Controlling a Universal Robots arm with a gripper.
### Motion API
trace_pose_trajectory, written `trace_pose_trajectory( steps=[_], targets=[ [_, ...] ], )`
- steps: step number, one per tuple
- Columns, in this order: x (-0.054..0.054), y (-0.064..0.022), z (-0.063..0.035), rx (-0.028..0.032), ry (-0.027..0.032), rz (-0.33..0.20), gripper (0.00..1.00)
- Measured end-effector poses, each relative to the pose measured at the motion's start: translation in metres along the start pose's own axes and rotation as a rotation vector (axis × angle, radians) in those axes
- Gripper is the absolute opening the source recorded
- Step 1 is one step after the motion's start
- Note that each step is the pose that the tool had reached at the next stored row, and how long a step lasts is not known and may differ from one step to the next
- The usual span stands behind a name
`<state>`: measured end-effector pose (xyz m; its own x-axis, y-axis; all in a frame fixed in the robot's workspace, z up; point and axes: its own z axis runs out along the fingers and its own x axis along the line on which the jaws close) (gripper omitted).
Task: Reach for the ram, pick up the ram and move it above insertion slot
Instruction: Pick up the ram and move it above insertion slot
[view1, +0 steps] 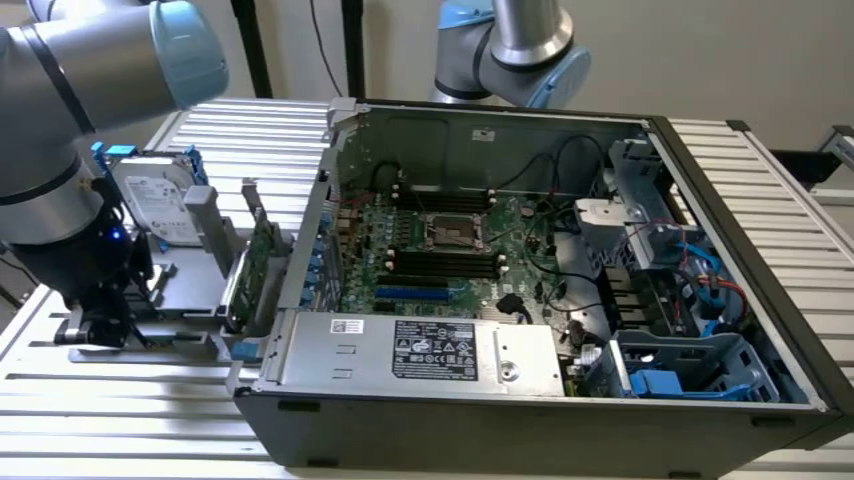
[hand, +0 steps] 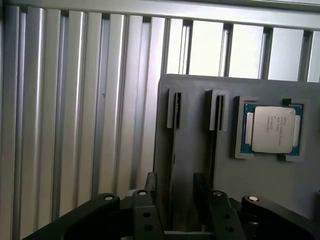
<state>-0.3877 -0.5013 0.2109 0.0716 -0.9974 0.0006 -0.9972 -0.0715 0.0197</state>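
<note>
One arm (view1: 74, 70) is seen bent down at the exterior view's left. Its gripper (view1: 100, 322) is low over a grey holder plate (view1: 180, 300) on the slatted metal table (view1: 120, 420).

Wrist view:
- The two fingers (hand: 201, 187) are part open and nothing is gripped.
- Two narrow grooves are cut in the holder plate.
- A thin dark edge standing in one groove is taken to be the ram (hand: 173, 150), seen edge-on.
- The fingers are set one on each side of the ram, with a gap visible on both sides. No contact is made out.
- A processor chip (hand: 272, 129) with a silver lid is seated in a blue-edged recess of the same plate, beyond the second groove from the ram.

Exterior view:
- The ram's holder plate is placed well outside the open computer case (view1: 801, 330), off the case's side at the exterior view's left.
- A silver hard drive (view1: 158, 208) is stood upright at the back of the plate.
- A larger green expansion card (view1: 256, 270) is held on edge between the plate and the case wall.
- Inside the case the green motherboard (view1: 521, 225) is exposed in mid-frame.
- Long dark memory slots (view1: 441, 262) are laid in rows just below the processor socket. They all look empty.
- A grey power supply box (view1: 427, 350) is fixed along the near edge of the case.
</note>
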Motion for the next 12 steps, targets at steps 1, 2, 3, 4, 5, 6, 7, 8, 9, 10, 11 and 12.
trace_pose_trajectory(
  steps=[1,2,3,4,5,6,7,8,9,10,11,12],
  targets=[
    [0.000,-0.0001,0.0018,0.0000,0.0000,0.000,0.42],
    [0.000,-0.0003,0.0037,0.0001,-0.0001,0.000,0.42],
    [0.000,-0.0004,0.0054,0.0000,0.0000,0.000,0.42],
    [0.000,-0.0004,0.0072,0.0000,0.0000,0.000,0.42],
    [0.000,-0.0004,0.0090,-0.0001,0.0000,0.000,0.42],
    [0.000,-0.0005,0.0108,0.0000,0.0000,0.000,0.42],
    [0.000,-0.0005,0.0126,0.0000,0.0000,0.000,0.42],
    [0.000,-0.0005,0.0138,0.0000,0.0000,0.000,0.42],
    [0.000,-0.0005,0.0140,-0.0001,0.0000,0.000,0.42],
    [0.000,-0.0006,0.0139,-0.0002,0.0001,0.000,0.42],
    [0.000,-0.0008,0.0141,0.0000,0.0000,0.000,0.42],
    [0.000,-0.0011,0.0141,0.0001,-0.0001,0.000,0.42]
  ],
)
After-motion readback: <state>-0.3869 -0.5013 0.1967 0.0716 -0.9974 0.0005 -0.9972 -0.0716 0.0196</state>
